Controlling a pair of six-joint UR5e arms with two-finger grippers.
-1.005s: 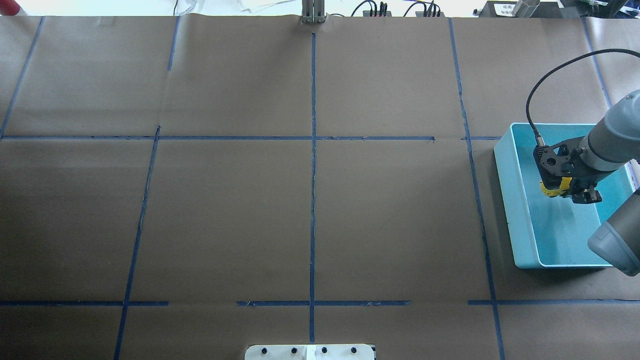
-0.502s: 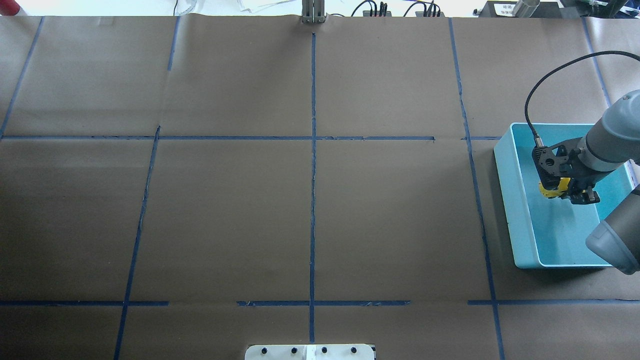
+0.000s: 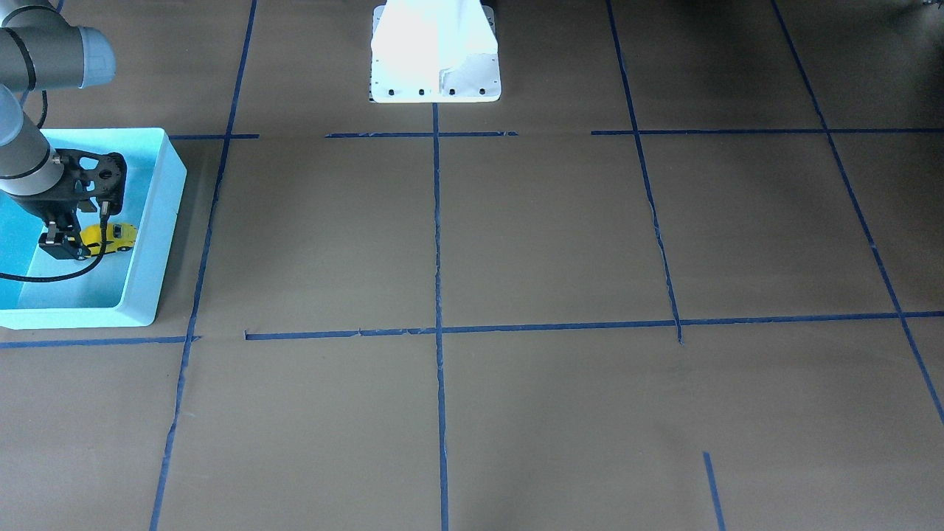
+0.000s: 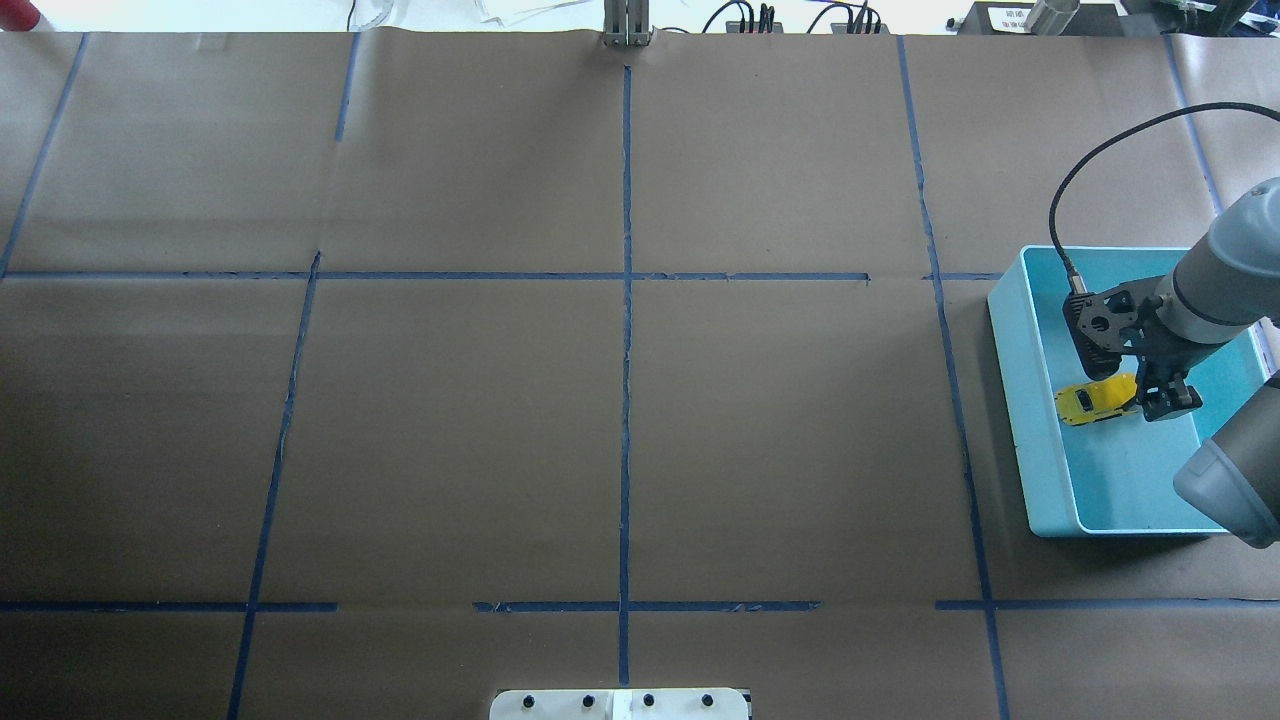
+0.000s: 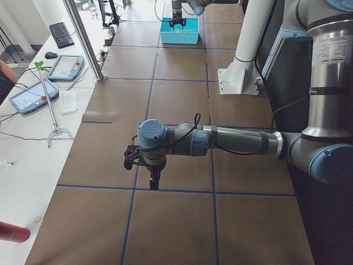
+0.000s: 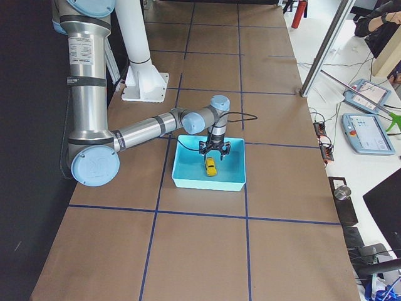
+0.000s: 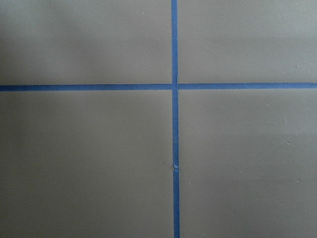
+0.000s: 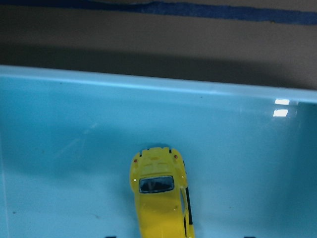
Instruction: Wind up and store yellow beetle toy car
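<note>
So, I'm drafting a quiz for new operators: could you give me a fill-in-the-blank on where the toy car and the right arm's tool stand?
1. The yellow beetle toy car lies ____ the blue bin.
2. The right tool, just above the car, is ____ and grips nothing.
3. The bin stands on the robot's ____ side of the table.

Missing words: inside; open; right.
</note>
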